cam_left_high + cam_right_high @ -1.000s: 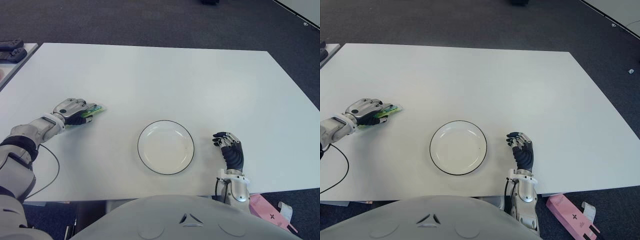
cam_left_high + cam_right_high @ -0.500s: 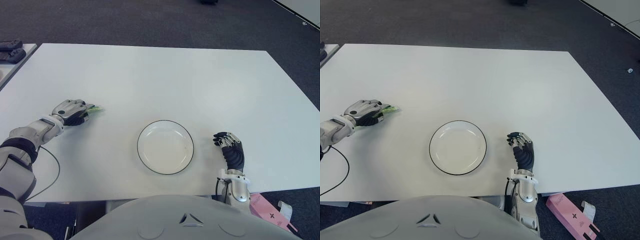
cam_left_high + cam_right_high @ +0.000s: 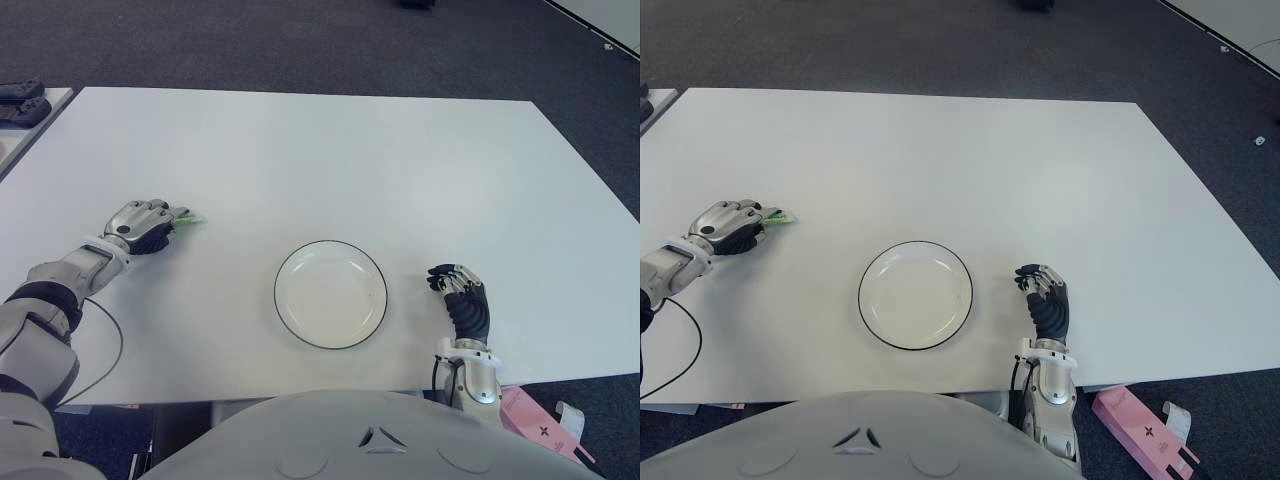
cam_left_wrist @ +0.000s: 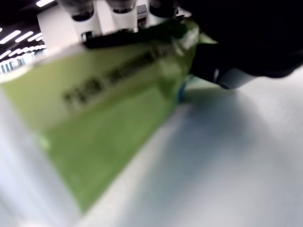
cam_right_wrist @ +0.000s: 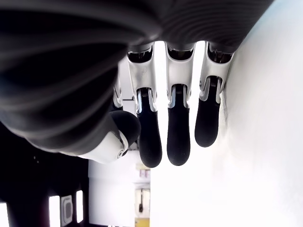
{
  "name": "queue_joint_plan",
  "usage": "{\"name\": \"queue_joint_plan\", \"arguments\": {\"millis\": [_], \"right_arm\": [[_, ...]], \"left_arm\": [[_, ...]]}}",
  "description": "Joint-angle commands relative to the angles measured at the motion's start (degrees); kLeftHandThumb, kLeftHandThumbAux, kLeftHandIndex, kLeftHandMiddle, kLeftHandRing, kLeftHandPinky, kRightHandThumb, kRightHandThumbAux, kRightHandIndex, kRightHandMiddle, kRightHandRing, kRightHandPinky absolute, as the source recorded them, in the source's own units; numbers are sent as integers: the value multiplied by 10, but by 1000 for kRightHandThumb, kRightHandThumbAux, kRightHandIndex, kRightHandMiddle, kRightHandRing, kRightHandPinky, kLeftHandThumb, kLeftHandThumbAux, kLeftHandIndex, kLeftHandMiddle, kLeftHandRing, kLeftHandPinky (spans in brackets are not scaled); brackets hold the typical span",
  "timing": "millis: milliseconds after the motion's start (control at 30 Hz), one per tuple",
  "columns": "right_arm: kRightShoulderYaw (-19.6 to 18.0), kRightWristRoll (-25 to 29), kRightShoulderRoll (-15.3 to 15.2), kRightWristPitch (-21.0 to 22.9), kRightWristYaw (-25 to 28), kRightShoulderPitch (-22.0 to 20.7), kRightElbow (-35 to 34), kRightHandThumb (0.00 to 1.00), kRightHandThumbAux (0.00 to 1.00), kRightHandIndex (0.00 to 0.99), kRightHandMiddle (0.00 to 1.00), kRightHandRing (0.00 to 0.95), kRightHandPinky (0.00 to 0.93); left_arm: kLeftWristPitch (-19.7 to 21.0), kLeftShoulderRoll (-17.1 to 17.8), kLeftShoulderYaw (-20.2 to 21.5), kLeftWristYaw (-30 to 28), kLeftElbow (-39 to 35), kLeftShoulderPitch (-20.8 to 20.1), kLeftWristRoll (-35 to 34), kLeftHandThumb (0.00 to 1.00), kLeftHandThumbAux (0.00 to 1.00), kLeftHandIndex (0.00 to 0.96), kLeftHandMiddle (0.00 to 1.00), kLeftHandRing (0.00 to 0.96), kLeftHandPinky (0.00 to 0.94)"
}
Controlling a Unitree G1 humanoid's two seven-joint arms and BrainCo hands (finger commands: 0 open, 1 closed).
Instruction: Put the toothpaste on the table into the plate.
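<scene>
Spreading across both eye views, the white surface (image 3: 400, 170) carries everything. The plate (image 3: 331, 294) sits empty near the front edge, within either arm's reach, a ready target. The left robot hand (image 3: 140, 226), well left of the plate, has its fingers curled around the green toothpaste (image 4: 109, 113), apparently securing it before carrying. The right robot hand (image 3: 462, 300) shows just right of the plate, fingers loosely extended, empty.

Around my white table

The white table (image 3: 330, 160) spans most of my view over dark grey carpet (image 3: 250, 40). Dark controllers (image 3: 20, 100) lie on a neighbouring surface at my far left; a pink box (image 3: 1140, 430) lies on the floor, lower right.
</scene>
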Motion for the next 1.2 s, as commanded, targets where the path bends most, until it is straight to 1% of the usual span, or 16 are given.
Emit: {"name": "queue_joint_plan", "arguments": {"millis": [33, 167, 267, 467, 633, 733, 933, 1133, 1200], "right_arm": [[-2, -5, -1, 8, -2, -3, 7, 711, 729, 430, 486, 473, 446], [-4, -5, 0, 8, -4, -5, 9, 711, 729, 430, 489, 479, 460], [-5, -3, -2, 4, -1, -7, 12, 711, 730, 430, 491, 480, 462], [-6, 1, -1, 9, 0, -10, 11, 711, 730, 430, 489, 478, 445], [-3, 3, 4, 21, -2, -8, -1, 710, 729, 429, 480, 470, 440], [-5, 4, 4, 22, -2, -10, 1, 710, 728, 429, 477, 467, 440], [-4, 3, 4, 21, -3, -14, 5, 710, 727, 429, 476, 467, 449], [-3, -1, 3, 15, -4, -19, 12, 710, 728, 429, 482, 473, 453], [-2, -4, 1, 2, -3, -22, 21, 710, 728, 429, 486, 476, 454]], "left_arm": [[13, -15, -20, 10, 8, 24, 24, 852, 665, 406, 562, 837, 850], [19, -16, -23, 14, 8, 23, 23, 853, 665, 407, 564, 852, 851], [22, -14, -23, 13, 4, 24, 23, 853, 665, 407, 565, 864, 880], [30, -16, -24, 11, 1, 25, 23, 852, 665, 407, 568, 875, 889], [41, -18, -19, 8, -7, 30, 18, 852, 665, 408, 571, 866, 847], [43, -19, -17, 4, -6, 30, 15, 853, 664, 409, 572, 863, 853], [43, -18, -6, -8, -17, 34, 2, 852, 665, 409, 570, 867, 883], [52, -22, 13, -15, -29, 39, -18, 850, 667, 404, 563, 867, 876], [51, -24, 27, -18, -35, 41, -33, 849, 668, 402, 561, 865, 870]]}}
